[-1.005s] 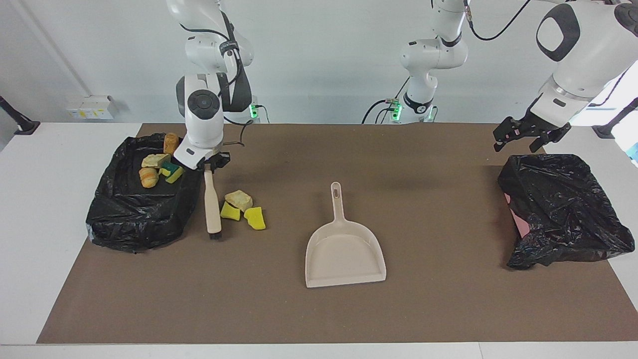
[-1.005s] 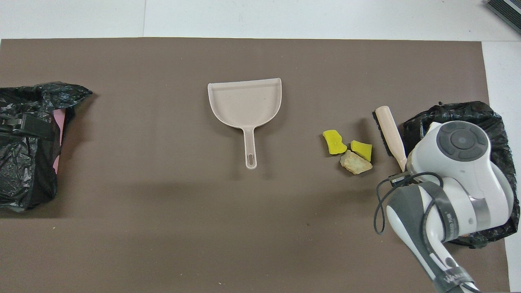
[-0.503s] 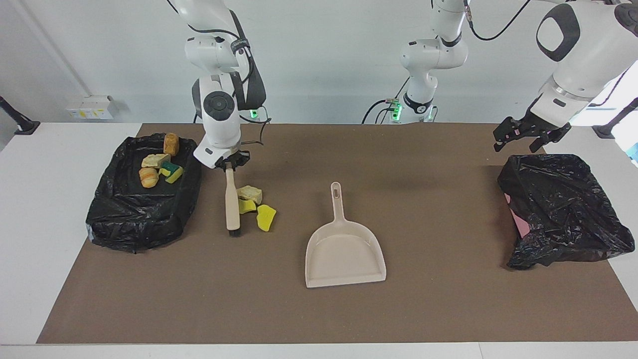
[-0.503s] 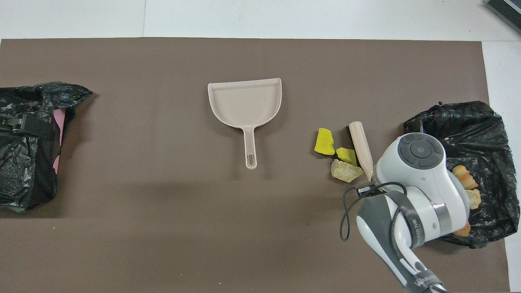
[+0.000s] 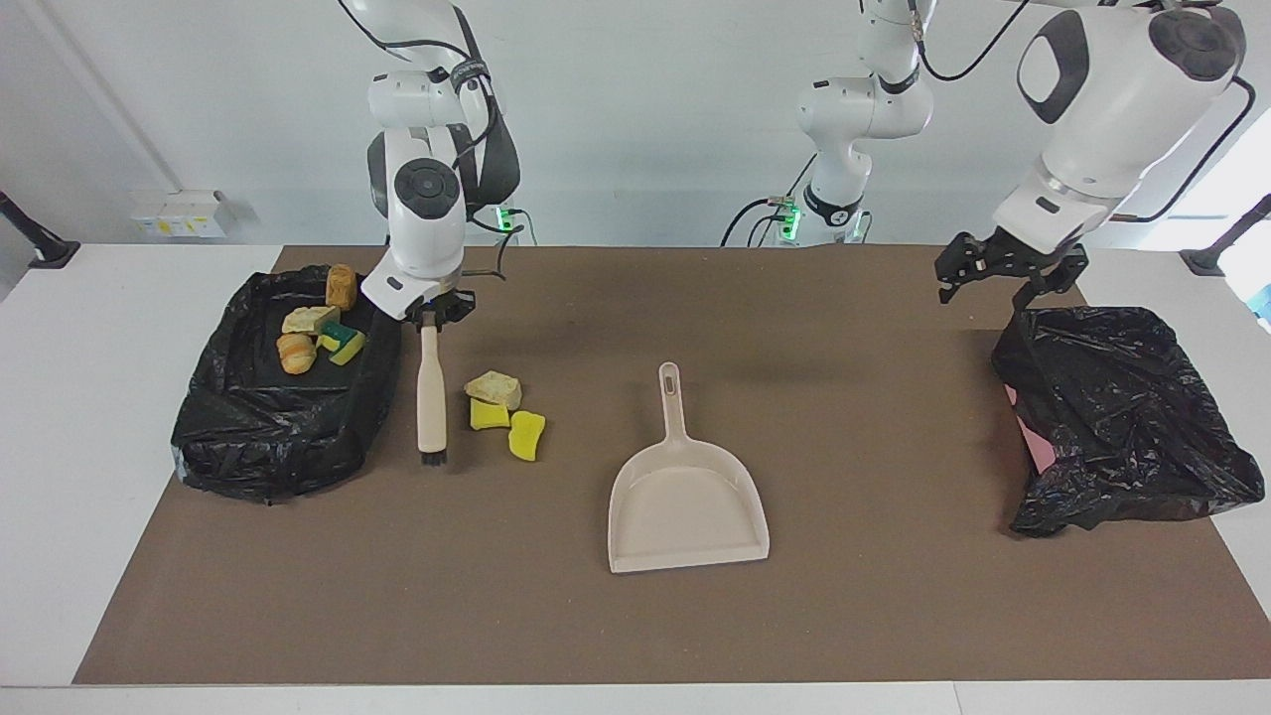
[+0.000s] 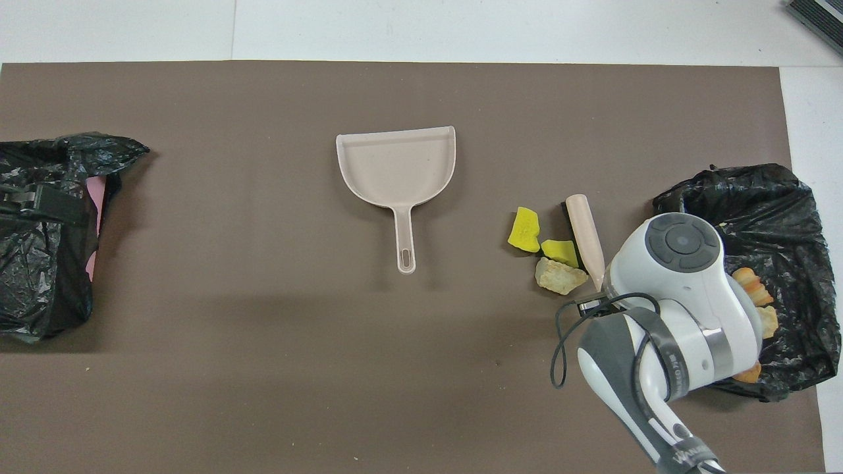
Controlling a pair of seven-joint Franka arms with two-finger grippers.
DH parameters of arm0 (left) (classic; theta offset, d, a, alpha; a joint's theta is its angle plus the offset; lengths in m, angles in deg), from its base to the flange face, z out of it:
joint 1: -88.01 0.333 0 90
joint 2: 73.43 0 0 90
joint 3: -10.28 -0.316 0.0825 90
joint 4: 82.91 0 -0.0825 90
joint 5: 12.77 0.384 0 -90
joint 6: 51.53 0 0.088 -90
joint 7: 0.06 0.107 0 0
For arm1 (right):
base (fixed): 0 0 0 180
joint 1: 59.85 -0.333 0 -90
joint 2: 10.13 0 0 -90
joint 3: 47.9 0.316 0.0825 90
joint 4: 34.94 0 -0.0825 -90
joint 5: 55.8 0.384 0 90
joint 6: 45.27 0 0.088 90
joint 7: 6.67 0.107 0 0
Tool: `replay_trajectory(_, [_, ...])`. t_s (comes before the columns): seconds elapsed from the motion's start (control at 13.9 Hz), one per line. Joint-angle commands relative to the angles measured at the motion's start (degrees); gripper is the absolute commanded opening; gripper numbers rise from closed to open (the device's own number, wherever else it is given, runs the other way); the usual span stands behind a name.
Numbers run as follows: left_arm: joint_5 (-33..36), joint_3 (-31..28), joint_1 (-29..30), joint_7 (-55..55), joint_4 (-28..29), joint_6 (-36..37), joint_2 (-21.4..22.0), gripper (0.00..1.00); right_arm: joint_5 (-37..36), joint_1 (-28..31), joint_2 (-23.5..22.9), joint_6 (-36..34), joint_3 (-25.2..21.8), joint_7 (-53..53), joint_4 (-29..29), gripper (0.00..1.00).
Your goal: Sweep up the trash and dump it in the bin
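My right gripper (image 5: 429,320) is shut on the top of the beige brush (image 5: 430,397), whose bristles rest on the brown mat. Beside the brush (image 6: 585,234) lie three pieces of trash: a tan chunk (image 5: 494,388) and two yellow sponge pieces (image 5: 488,414) (image 5: 525,435). The beige dustpan (image 5: 685,497) lies flat mid-table, its handle toward the robots. Several more scraps (image 5: 310,336) sit in a black-lined tray (image 5: 248,467) at the right arm's end. My left gripper (image 5: 1003,278) hangs open above the mat, beside the bin (image 5: 1122,417), which is pink and wrapped in a black bag.
The brown mat (image 5: 894,616) covers most of the white table. In the overhead view the right arm's wrist (image 6: 678,276) hides part of the tray (image 6: 790,197) and the brush's grip. The dustpan (image 6: 395,164) lies between the loose scraps (image 6: 560,275) and the bin (image 6: 39,263).
The brush pushed the three scraps a little toward the dustpan, then drew back toward the tray. My left gripper has shifted toward the middle of the table, still open.
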Motion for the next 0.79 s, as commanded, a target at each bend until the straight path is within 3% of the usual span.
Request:
replay_trajectory(0.0, [2.1,-0.6,-6.7,-5.4,0.9,-3.7,-2.1,1.00,0.6,-0.4,0.6,1.0,0.6,1.3,-2.8,0.00])
replay_trajectory(0.14, [1.7,-0.6,-10.9,-12.2,0.9,-8.0,-5.7,1.00,6.4,-2.0,-0.2,1.9,0.6,-0.5,-2.7,0.00])
replay_trajectory(0.72, [0.5,-0.6,-22.4,-29.1,-0.5,-22.8,-19.0,1.00,10.8,-5.1,-3.3,3.3,0.6,0.4,0.6,0.00])
